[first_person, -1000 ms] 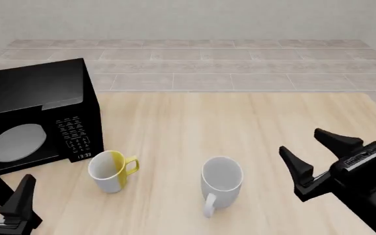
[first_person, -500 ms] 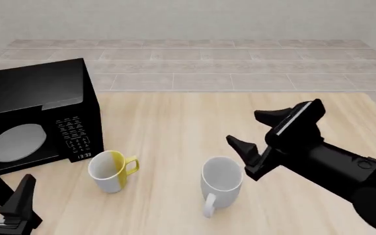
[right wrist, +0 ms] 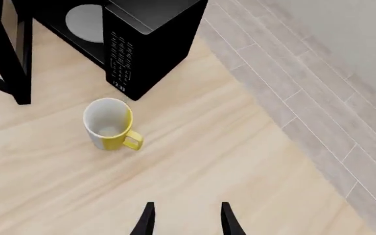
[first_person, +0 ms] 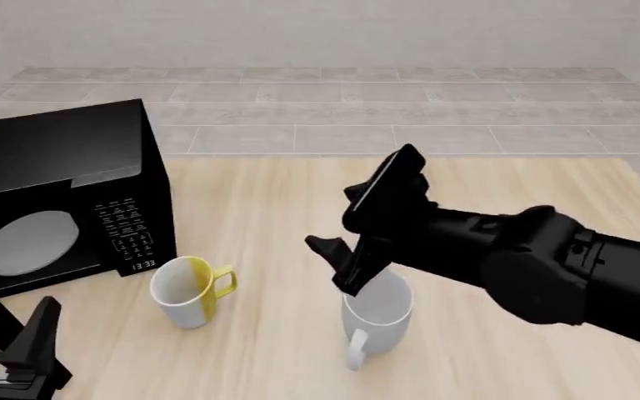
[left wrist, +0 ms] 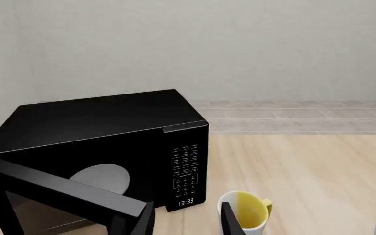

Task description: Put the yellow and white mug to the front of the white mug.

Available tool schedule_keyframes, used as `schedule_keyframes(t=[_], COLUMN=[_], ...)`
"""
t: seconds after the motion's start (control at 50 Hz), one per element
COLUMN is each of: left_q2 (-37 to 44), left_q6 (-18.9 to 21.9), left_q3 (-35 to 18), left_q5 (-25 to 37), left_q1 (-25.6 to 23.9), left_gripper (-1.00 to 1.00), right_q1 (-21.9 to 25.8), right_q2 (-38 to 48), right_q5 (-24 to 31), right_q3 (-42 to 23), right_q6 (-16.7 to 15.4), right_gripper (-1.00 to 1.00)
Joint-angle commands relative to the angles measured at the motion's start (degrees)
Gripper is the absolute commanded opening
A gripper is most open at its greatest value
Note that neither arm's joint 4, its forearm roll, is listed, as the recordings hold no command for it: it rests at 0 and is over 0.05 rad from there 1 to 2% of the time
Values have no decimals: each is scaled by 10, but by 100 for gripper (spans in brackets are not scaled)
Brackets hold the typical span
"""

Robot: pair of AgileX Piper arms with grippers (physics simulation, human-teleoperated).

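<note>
Now I am holding my right claw point(first_person: 337, 229) spread above the white mug point(first_person: 377, 310); the yellow mug point(first_person: 191, 291) is standing upright to its left, by the microwave point(first_person: 64, 200), nearer my idle, spread left claw point(first_person: 14, 350).

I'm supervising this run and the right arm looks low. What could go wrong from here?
The right tool passes just above the white mug, open; dropping now could knock that mug. The yellow and white mug stands close beside the microwave, so a wide approach might bump it. The left tool rests nearby, a possible collision.
</note>
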Motion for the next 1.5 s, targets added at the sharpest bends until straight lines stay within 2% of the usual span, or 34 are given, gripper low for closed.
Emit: schedule_keyframes(t=[0.02, 0.68, 0.88, 1.5], left_q2=[0, 0, 0, 0], left_q6=[0, 0, 0, 0], left_q3=[0, 0, 0, 0], left_q5=[0, 0, 0, 0], left_q1=[0, 0, 0, 0], left_gripper=[100, 100, 100, 100], right_q1=[20, 42, 63, 84], right_q2=[73, 246, 282, 367], right_q5=[46, 128, 125, 130], right_q3=[-77, -241, -260, -324], right_q6=[-19, -56, -50, -67], right_gripper=[100, 100, 100, 100])
